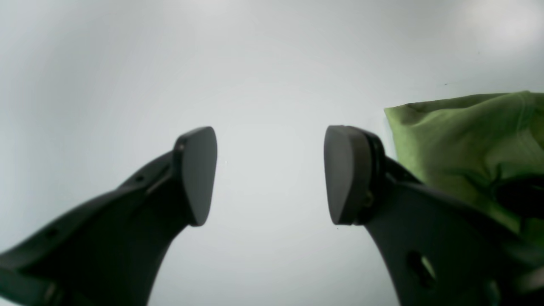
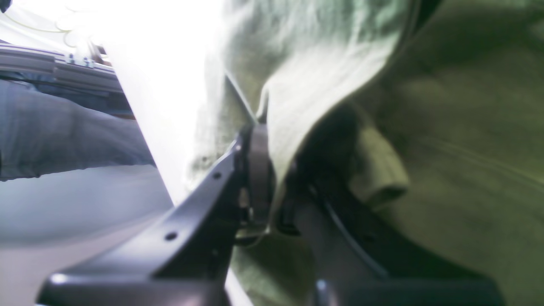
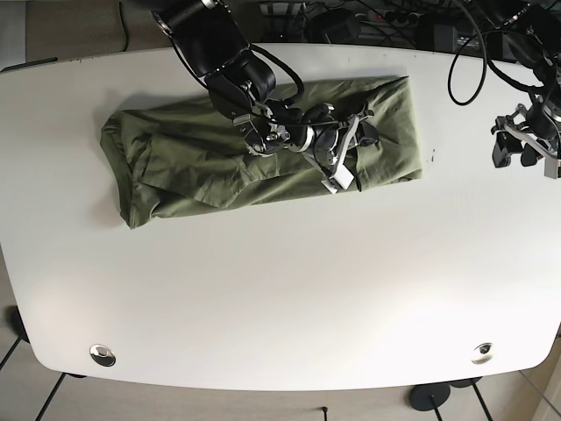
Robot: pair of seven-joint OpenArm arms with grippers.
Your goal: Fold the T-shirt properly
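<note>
T-shirt (image 3: pixel 219 162): olive green, lying across the upper middle of the white table (image 3: pixel 280 298) in my base view, stretched into a long band from upper left toward upper right. Its left end is rounded and bunched, the lower left corner comes to a loose point, and creases run along its length. The right end is squarer, with a flatter edge near the upper right.

My right gripper (image 3: pixel 344 151) sits on the shirt's right half, just right of centre in that view. In the right wrist view the jaws are pressed together on a fold of the fabric (image 2: pixel 323 80), which rises above them and fills the right side of the frame; that picture is blurred, so I can't make out finer detail of the cloth.

My left gripper (image 3: pixel 524 147) is at the far right edge of the base view, well apart from the shirt, over bare table. In its wrist view the left gripper (image 1: pixel 270 174) has its jaws spread with nothing between them, and a corner of the shirt (image 1: pixel 463 136) shows at the right of the frame.
</note>
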